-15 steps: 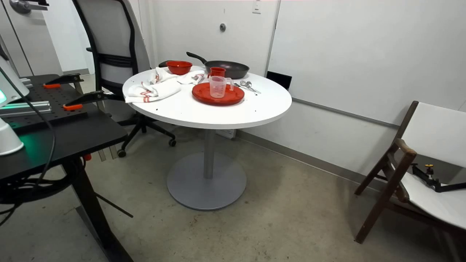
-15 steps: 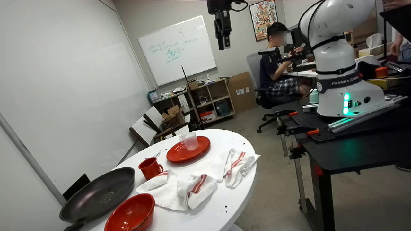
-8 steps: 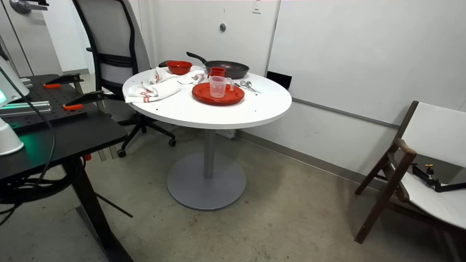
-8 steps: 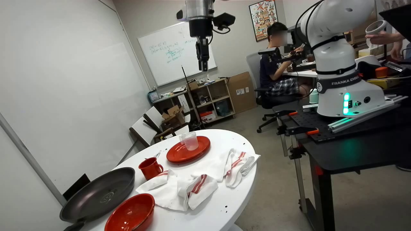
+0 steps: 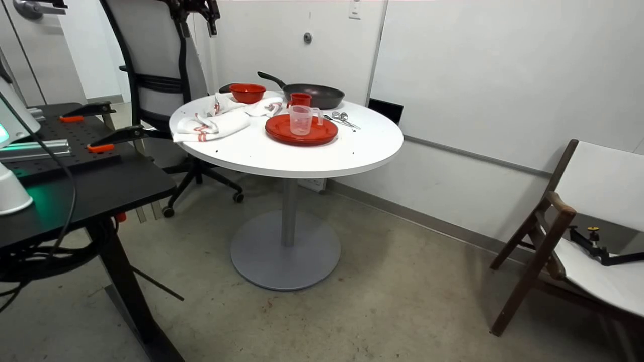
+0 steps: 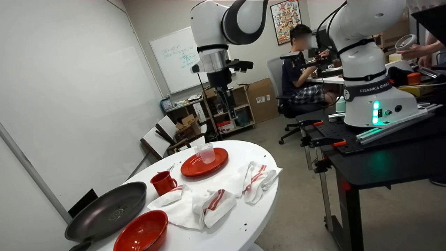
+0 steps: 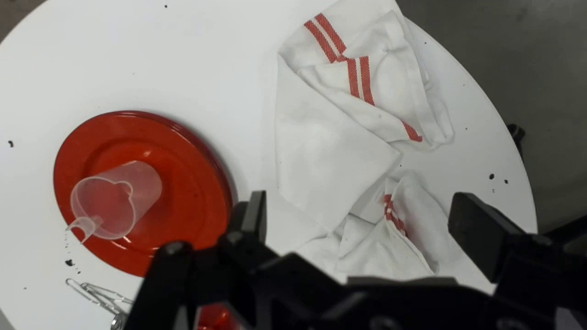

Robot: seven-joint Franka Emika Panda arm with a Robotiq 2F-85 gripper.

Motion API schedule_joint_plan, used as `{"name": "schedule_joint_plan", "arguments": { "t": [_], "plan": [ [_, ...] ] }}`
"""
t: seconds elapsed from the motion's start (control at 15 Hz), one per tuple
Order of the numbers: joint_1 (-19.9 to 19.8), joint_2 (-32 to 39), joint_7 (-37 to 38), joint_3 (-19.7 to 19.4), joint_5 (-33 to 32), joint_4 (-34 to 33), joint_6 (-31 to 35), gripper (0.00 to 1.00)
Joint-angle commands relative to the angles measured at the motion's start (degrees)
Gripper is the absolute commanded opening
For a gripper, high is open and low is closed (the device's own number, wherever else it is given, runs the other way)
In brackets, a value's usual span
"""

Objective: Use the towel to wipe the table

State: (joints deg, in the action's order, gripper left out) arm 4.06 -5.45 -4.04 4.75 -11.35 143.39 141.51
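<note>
On the left of the table (image 5: 302,161) in an exterior view, the towel (image 5: 221,125) lies rumpled beside the plate (image 5: 302,141), which bears an upright cup (image 5: 300,120). The gripper (image 5: 199,33) hangs well above the table, jaws wide apart.

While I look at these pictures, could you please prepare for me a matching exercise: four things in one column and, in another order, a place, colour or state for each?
Column one:
1. towel
2. measuring cup
3. frying pan
4. gripper

Column two:
A. dark grey and round
B. open, above the table
C. white with red stripes
D. see-through, on a red plate

Right pairs: 1-C, 2-D, 3-A, 4-B.
</note>
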Motion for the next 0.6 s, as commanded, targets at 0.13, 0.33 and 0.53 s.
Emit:
{"name": "schedule_joint_plan", "arguments": {
  "t": [0.13, 0.33, 0.53],
  "plan": [
    [-0.2, 8.8, -1.5, -0.5, -1.5, -3.8, 1.4, 1.00],
    [-0.5, 10.9, -1.9, -1.0, -1.5, -3.2, 2.8, 1.00],
    [-0.6, 12.0, -1.8, -1.5, -1.9, -1.9, 4.6, 1.00]
  ]
}}
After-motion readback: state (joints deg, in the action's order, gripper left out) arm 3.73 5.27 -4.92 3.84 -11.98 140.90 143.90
